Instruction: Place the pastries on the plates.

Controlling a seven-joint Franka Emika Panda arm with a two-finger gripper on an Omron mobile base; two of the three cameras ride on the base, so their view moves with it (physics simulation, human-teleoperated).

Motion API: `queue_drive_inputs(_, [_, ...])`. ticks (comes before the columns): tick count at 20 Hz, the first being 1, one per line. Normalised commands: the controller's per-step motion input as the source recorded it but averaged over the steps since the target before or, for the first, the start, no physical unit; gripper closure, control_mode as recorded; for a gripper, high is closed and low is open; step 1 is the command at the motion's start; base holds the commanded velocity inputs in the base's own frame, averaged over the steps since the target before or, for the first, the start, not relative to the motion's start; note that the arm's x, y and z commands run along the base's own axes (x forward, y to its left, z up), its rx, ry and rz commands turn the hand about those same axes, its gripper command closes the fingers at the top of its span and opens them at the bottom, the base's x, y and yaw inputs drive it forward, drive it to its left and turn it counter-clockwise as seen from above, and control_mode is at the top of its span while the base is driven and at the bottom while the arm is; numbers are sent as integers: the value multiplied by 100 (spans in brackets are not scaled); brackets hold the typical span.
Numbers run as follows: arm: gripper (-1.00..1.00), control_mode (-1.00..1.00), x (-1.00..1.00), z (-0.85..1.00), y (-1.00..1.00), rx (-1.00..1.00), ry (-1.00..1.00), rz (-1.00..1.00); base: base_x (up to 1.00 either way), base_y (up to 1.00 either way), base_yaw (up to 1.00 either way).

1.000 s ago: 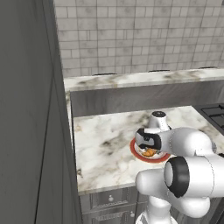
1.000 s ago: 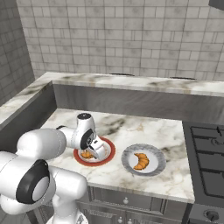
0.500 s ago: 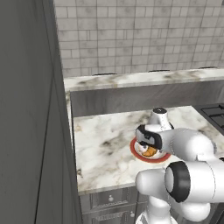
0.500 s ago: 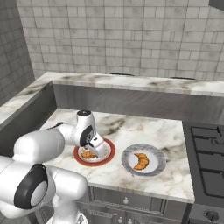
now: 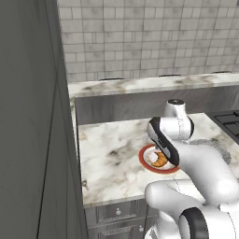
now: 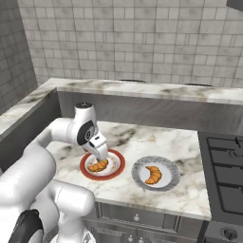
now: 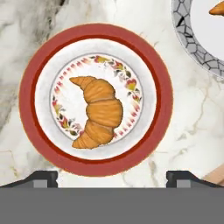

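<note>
One croissant (image 7: 98, 111) lies in the middle of the white plate with the red patterned rim (image 7: 26, 100). My gripper (image 7: 113, 179) hovers straight above it, open, nothing between its fingertips (image 7: 43, 178). From the right base view the gripper (image 6: 99, 151) hangs just over that croissant (image 6: 98, 165) and its red-rimmed plate (image 6: 85, 163). To the right, the second croissant (image 6: 153, 174) rests on the grey-blue plate (image 6: 137, 172), whose edge (image 7: 188, 35) also shows at the hand view's top right. In the left base view the gripper (image 5: 164, 148) partly covers the red-rimmed plate (image 5: 142, 158) and croissant (image 5: 159, 159).
Both plates sit on a marble counter (image 6: 156, 142) near its front edge. A raised marble ledge (image 6: 142, 88) runs along the back. A gas stove (image 6: 225, 156) adjoins the counter on the right. A tall dark cabinet (image 5: 32, 116) walls off the left side.
The hand has lifted a little off the red-rimmed plate. The croissant stays lying on that plate; the other plate and croissant have not moved.
</note>
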Motion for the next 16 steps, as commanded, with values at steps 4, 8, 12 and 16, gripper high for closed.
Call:
queue_drive_inputs(4, [-100, -100, -90, 67, 1, 0, -16, 10, 0, 0, 0])
queue_drive_inputs(8, [-100, -100, -95, 94, 2, 0, -16, 23, 0, 0, 0])
queue_drive_inputs(12, [-100, -100, -98, 65, 4, 0, -19, 23, 0, 0, 0])
queue_drive_inputs(16, [-100, -100, -90, 63, 21, -2, -16, 23, 0, 0, 0])
